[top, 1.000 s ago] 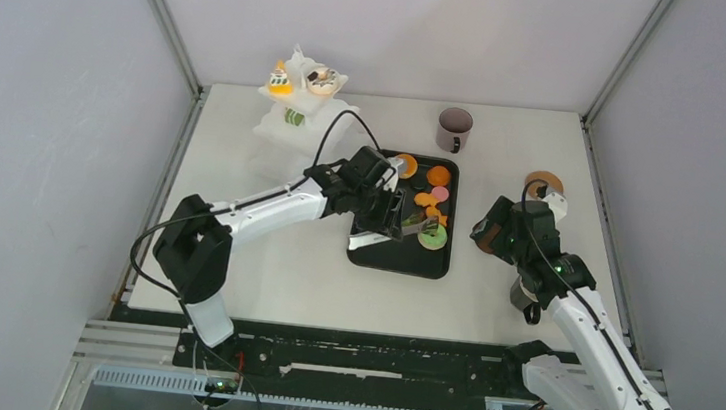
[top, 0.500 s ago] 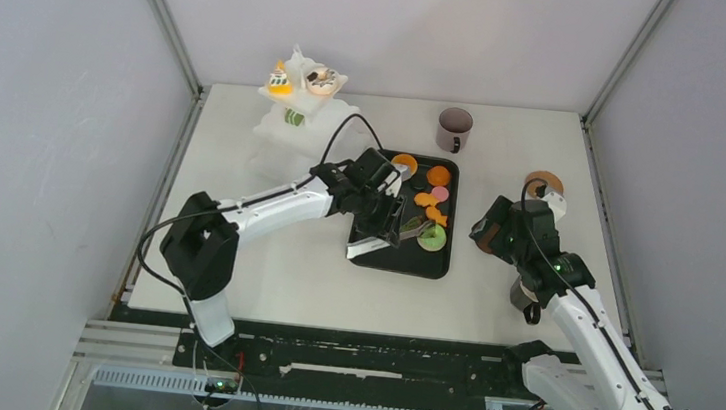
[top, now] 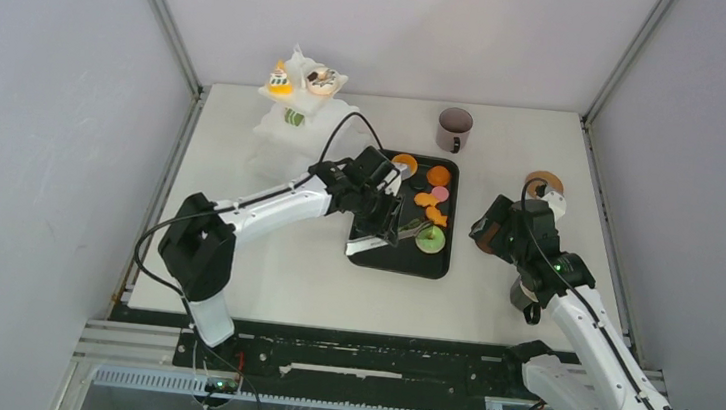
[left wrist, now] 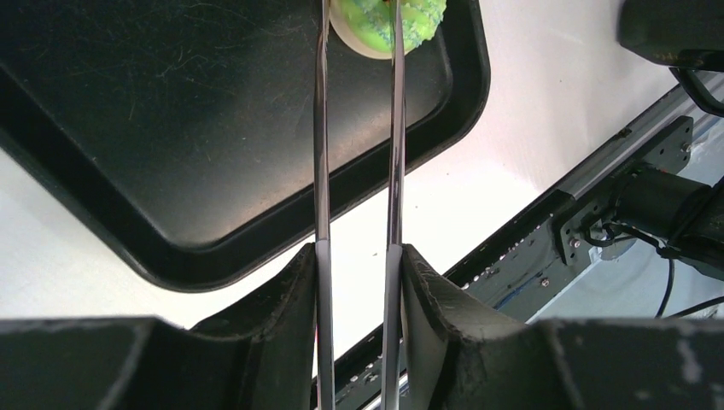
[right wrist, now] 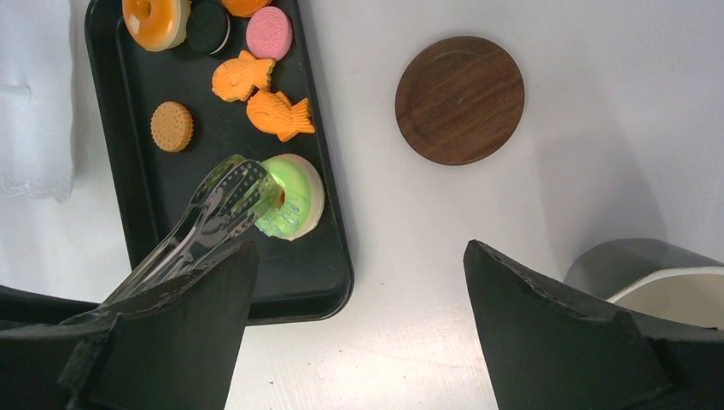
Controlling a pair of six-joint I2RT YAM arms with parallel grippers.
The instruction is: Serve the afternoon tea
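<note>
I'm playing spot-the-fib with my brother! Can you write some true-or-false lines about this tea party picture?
1. The tongs reach the green doughnut. True.
2. The coaster has nothing on it. True.
3. The green doughnut lies on the coaster. False: it lies on the tray.
4. The right gripper holds the tongs. False: it is open and empty; the left gripper holds them.

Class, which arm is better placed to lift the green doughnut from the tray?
Left. The left fingers hold tongs whose tips reach the doughnut; the right fingers hang open beside the tray.
</note>
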